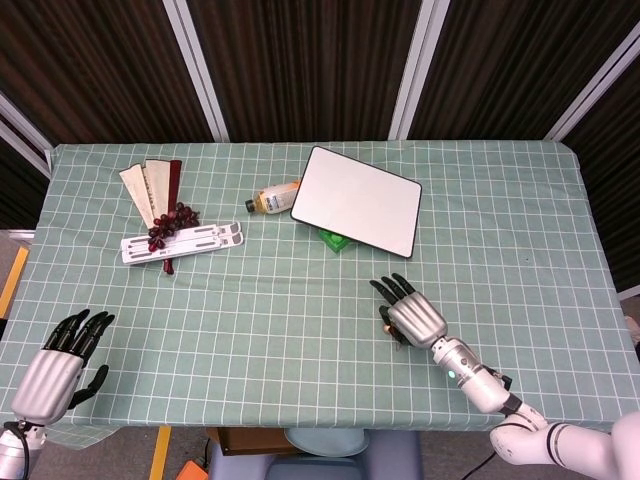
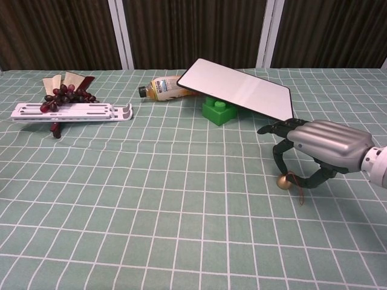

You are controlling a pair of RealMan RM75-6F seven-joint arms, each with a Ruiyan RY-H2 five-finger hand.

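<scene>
Two hands of mine are at the near edge of the table (image 1: 520,200) with its green checked cloth. My right hand (image 1: 413,316) hangs palm down over the near middle of the table, a little toward the right edge, and pinches a small round brass bell (image 2: 283,180) between thumb and one fingertip; the other fingers (image 2: 270,128) reach forward, slightly spread. The bell sits at or just above the cloth, I cannot tell which, and its thin red cord (image 2: 295,186) trails onto the cloth beside it. My left hand (image 1: 58,368) is at the near left corner, well apart from everything, palm down, fingers apart and holding nothing.

Beyond my right hand, toward the far edge, a white rectangular board with a dark rim (image 1: 357,200) lies tilted, its near side propped on a green plastic building brick (image 2: 219,110). Just left of the board, a small plastic bottle of yellowish drink (image 1: 274,196) lies on its side, cap pointing toward the left edge. Near the far left corner a white slotted folding stand (image 1: 182,242) lies flat, with a bunch of dark red grapes (image 1: 171,224) on its left end and an open folding fan with cream and dark red leaves (image 1: 150,187) behind it.
</scene>
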